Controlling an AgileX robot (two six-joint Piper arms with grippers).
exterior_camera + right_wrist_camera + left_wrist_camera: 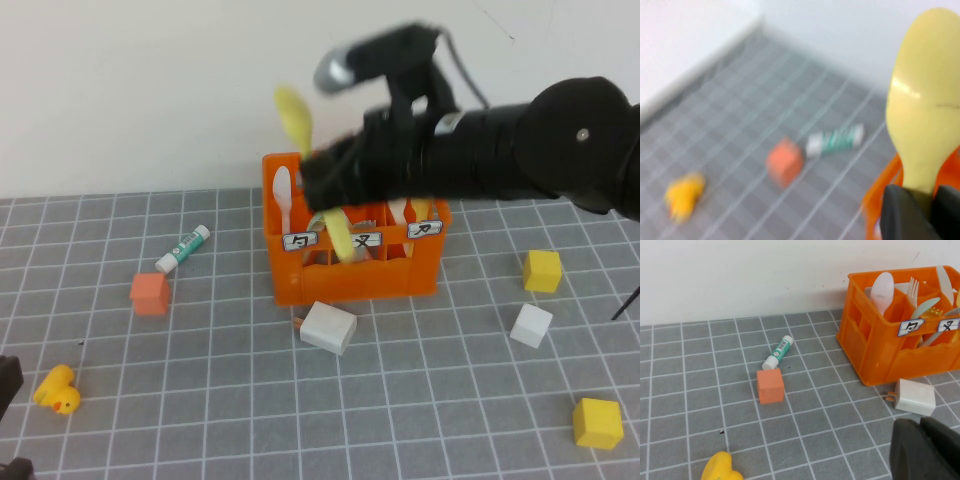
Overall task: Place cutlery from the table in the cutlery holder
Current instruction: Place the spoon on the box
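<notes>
While the left tool [922, 450] sits parked, the right tool [325, 175] grips the yellow spoon [295, 115] above the crate [350, 275].

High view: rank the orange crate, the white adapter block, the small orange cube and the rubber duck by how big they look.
1. Orange crate
2. White adapter block
3. Small orange cube and rubber duck: alike, unranked.

Right claw holds the yellow spoon above the crate; left claw parked.
</notes>
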